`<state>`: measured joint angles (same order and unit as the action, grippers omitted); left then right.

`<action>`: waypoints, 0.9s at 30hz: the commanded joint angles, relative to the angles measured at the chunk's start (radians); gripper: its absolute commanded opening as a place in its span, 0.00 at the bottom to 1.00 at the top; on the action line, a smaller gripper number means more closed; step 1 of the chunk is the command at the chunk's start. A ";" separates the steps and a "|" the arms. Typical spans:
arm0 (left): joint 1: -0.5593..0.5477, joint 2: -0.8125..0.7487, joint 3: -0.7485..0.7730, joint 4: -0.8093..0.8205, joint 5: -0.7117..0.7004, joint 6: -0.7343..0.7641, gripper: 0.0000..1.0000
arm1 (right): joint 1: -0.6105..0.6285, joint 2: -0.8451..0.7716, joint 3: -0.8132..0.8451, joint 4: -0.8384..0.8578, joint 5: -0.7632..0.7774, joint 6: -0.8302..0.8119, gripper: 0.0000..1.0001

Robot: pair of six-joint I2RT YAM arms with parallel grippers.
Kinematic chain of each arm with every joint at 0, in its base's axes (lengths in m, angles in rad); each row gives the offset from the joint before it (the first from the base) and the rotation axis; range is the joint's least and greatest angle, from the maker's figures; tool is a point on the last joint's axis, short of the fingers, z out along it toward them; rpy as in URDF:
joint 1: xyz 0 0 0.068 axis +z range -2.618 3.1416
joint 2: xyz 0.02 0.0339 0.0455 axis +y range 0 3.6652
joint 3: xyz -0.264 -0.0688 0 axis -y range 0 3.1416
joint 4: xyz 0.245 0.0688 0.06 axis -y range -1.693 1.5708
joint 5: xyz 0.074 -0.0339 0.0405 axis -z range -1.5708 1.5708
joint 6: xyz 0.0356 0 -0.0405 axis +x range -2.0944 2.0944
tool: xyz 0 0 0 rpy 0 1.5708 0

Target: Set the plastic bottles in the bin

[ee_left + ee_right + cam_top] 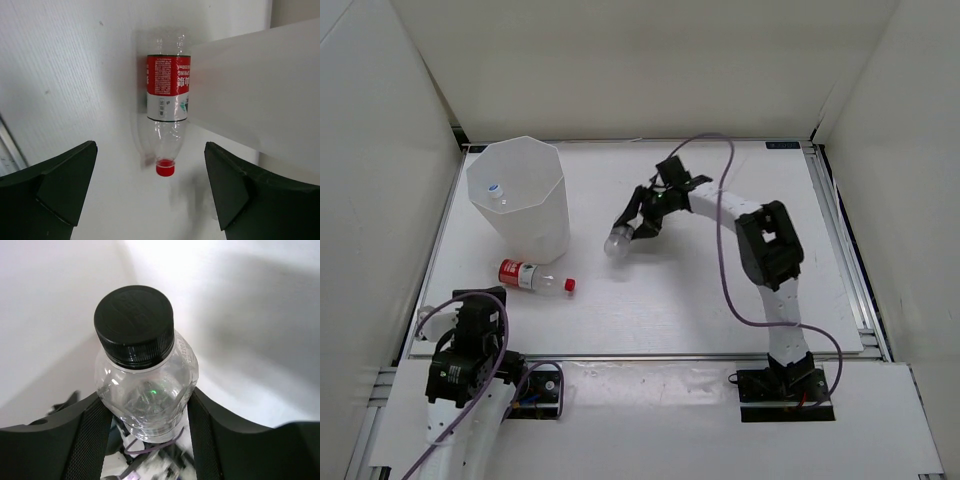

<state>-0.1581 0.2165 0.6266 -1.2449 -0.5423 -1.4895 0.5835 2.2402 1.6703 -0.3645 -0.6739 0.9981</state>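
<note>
The bin [525,200] stands at the back left, and a bottle with a blue cap [496,190] shows inside it. The red-label, red-capped bottle [535,277] lies on the table in front of the bin. In the left wrist view this bottle [167,90] lies beyond my open, empty left gripper [150,200], cap toward it, beside the bin wall [250,95]. My right gripper [640,225] is shut on the dark-capped clear bottle [147,390] and holds it above mid-table, right of the bin. It also shows in the top view [618,241].
The whitish shape [433,322] at the table's left edge is part of my left arm [470,345]. White walls enclose the table on three sides. A purple cable [725,250] loops along the right arm.
</note>
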 commanded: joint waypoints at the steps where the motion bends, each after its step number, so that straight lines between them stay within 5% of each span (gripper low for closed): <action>1: -0.006 -0.035 -0.088 0.054 0.008 -0.153 1.00 | -0.024 -0.218 0.105 -0.002 0.019 -0.087 0.33; 4: -0.006 -0.035 -0.122 0.077 0.018 -0.195 1.00 | -0.024 -0.266 0.283 -0.011 0.062 -0.096 0.33; 10: -0.006 0.007 -0.099 0.102 0.065 -0.152 1.00 | 0.080 -0.113 0.804 0.069 0.268 -0.168 0.38; 15: -0.006 0.072 0.013 0.001 0.085 -0.085 1.00 | 0.182 -0.042 0.819 0.240 0.443 -0.274 0.45; 21: -0.006 0.129 0.120 -0.050 0.051 0.041 1.00 | 0.335 -0.007 0.832 0.311 0.668 -0.688 0.67; 22: -0.006 0.138 0.131 -0.050 0.051 0.051 1.00 | 0.346 -0.007 0.832 0.311 0.677 -0.720 0.89; 23: -0.006 0.138 0.131 -0.041 0.064 0.051 1.00 | 0.360 -0.007 0.832 0.285 0.677 -0.751 1.00; 27: -0.006 0.115 0.067 0.011 0.105 0.005 1.00 | 0.380 -0.176 0.752 0.243 0.813 -0.868 1.00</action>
<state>-0.1604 0.3370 0.7235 -1.2491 -0.4633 -1.4754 0.9703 2.2608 2.4401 -0.1776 -0.0120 0.2939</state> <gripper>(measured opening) 1.000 0.998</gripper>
